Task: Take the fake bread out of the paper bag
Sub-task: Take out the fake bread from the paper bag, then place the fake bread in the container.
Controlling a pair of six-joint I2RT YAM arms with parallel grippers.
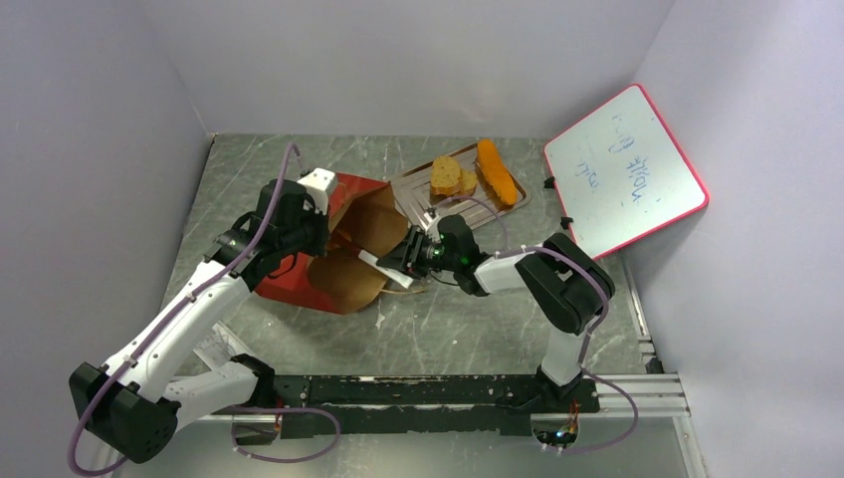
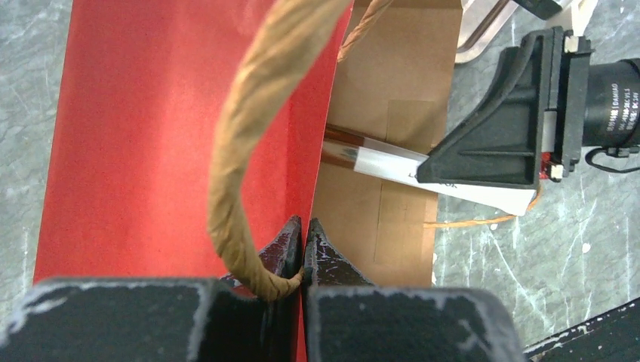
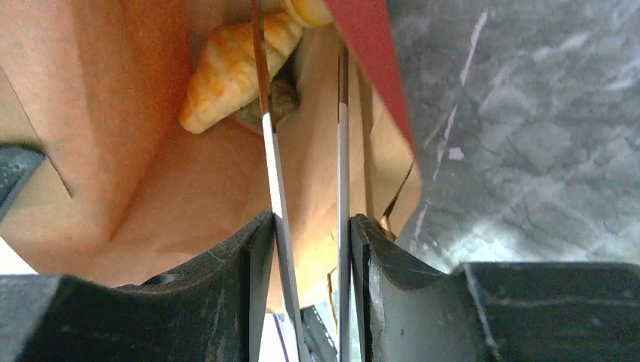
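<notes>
Croissant roll (image 3: 230,72) beyond right end effector (image 3: 306,249), inside bag (image 3: 151,188).

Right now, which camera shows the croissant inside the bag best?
The right wrist view: the croissant lies deep in the brown bag, just beyond the tongs. The top view shows only the bag's open mouth; the left wrist view shows the bag but no croissant.

The paper bag (image 1: 343,244), red outside and kraft brown inside, is lying on its side beside the grey tray (image 1: 413,186) where a speckled slice (image 1: 446,175) and long loaf (image 1: 497,171) are resting, while a ridged croissant roll (image 3: 230,68) is sitting deep inside the bag.
</notes>
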